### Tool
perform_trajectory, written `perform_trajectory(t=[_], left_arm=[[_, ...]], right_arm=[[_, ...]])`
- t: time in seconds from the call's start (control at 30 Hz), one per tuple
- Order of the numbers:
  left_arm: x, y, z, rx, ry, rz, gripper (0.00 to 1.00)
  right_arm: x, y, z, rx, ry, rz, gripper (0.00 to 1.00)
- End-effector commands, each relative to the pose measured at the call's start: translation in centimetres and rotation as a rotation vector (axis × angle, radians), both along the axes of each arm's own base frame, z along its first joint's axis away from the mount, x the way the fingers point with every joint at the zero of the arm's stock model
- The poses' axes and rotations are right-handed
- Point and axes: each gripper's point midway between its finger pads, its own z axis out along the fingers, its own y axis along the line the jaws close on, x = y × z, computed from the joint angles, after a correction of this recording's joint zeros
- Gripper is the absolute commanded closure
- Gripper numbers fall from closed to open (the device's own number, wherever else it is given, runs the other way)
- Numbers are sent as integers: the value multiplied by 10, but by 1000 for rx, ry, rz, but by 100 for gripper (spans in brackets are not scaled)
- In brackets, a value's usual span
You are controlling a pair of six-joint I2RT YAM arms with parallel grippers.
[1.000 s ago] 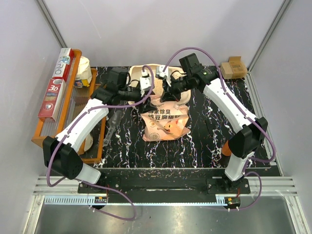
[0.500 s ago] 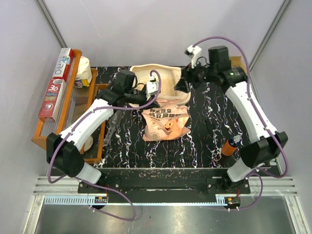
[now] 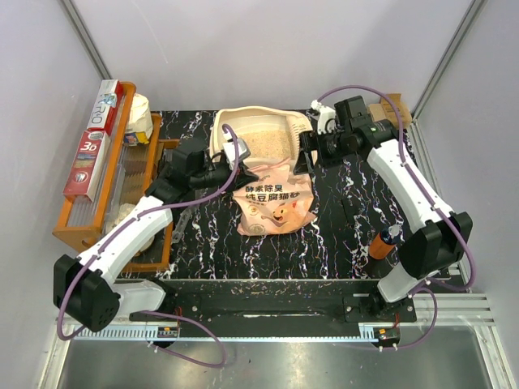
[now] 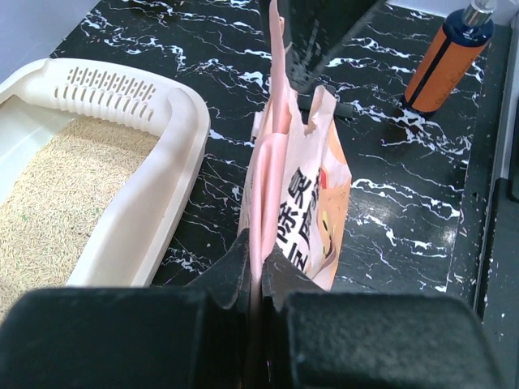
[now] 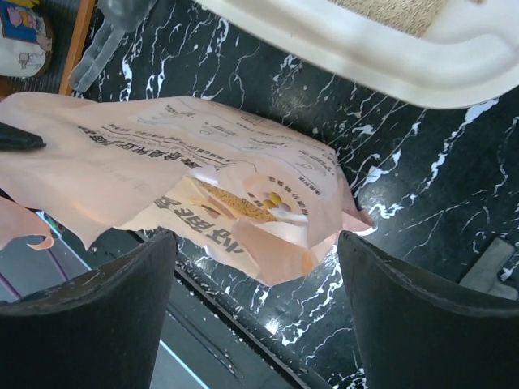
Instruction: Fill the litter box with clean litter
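**Litter box part filled, bag pinched by the left hand**

The litter box (image 3: 259, 114), a cream plastic tray with a raised rounded rim, sits at the far middle of the black marbled counter (image 3: 340, 235). The clean litter (image 3: 268, 142), fine pale tan grains, covers its floor. The left wrist view shows the box's rim (image 4: 154, 211) curving past a slotted grille at one end, with litter (image 4: 57, 203) lying inside below it.

Just in front of the box, touching its near rim in the overhead view, is a pink-and-white litter bag (image 3: 274, 203) printed with Chinese text and a cartoon animal. Its opened upper end points toward the box.

The left hand (image 3: 233, 162) reaches in from the left. Up close, its fingers are pressed together (image 4: 258, 259) on a thin edge of the bag (image 4: 312, 211), which rises upright between them.

The right hand (image 3: 306, 154) hovers beside the box's right near corner. Its fingers are spread wide (image 5: 258, 243) and hold nothing; the crumpled bag (image 5: 162, 162) lies below, with the box's rim (image 5: 389, 49) beyond.

An orange bottle (image 3: 381, 243) stands on the right of the counter, well apart from the bag. An orange wooden tray (image 3: 81, 235) lines the left edge, with boxed rolls (image 3: 97, 138) at its far end. A small cardboard box (image 3: 388, 112) sits in the far right corner.
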Motion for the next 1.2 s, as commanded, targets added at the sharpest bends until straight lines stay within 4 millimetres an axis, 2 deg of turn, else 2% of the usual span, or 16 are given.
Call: perform_trajectory(t=[0.0,0.17,0.33,0.47,0.6,0.67,0.77,0.97,1.17], left_arm=[[3,0,60,-142,-148,35,100],[-2,1,63,-151,-148,32,100],[-6,2,61,-152,-144,26,100],[-9,4,58,-143,-143,25,100],[-10,7,58,-134,-159,28,100],[-11,8,52,-116,-147,31,100],[-11,8,49,-114,-144,28,100],[-10,8,47,-108,-143,29,100],[-10,8,50,-118,-140,34,100]], right_arm=[[-19,9,1,-11,27,30,14],[-32,19,-10,-46,43,55,12],[-9,17,-24,-97,46,-74,9],[-2,23,-27,-87,68,-94,9],[-9,30,0,-1,40,11,10],[-7,21,15,32,2,-3,10],[-5,12,19,61,20,-33,10],[1,15,5,69,51,-46,11],[5,19,-17,46,105,-34,11]])
